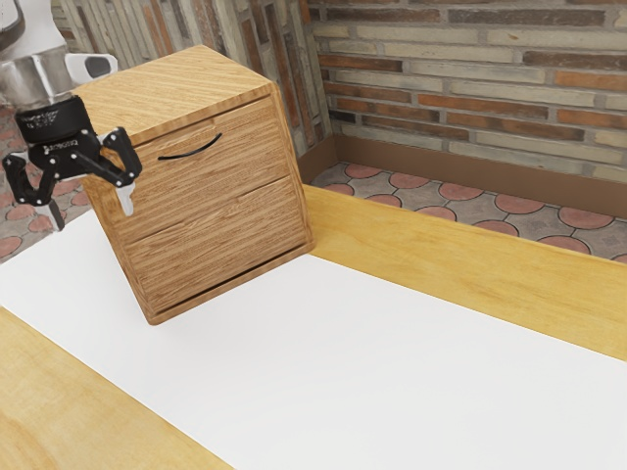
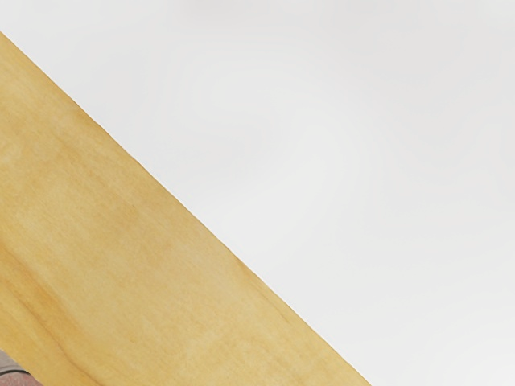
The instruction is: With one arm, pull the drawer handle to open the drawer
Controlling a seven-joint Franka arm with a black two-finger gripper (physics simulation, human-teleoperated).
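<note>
A wooden cabinet (image 1: 201,181) with two drawers stands on the white mat at the exterior view's upper left. Its top drawer (image 1: 211,162) carries a thin curved black handle (image 1: 190,152), and both drawer fronts sit flush with the cabinet. My black gripper (image 1: 90,208) hangs at the exterior view's left, beside the cabinet's near corner, with its two fingers spread wide and nothing between them. It is to the left of the handle and apart from it. In the wrist view, the white mat (image 2: 346,145) and the wooden tabletop (image 2: 113,273) lie below my hand.
The wooden table (image 1: 470,264) has a white mat (image 1: 343,372) across its middle. A brick wall (image 1: 470,69) rises behind, and a cobbled floor (image 1: 470,201) lies beyond the table's far edge.
</note>
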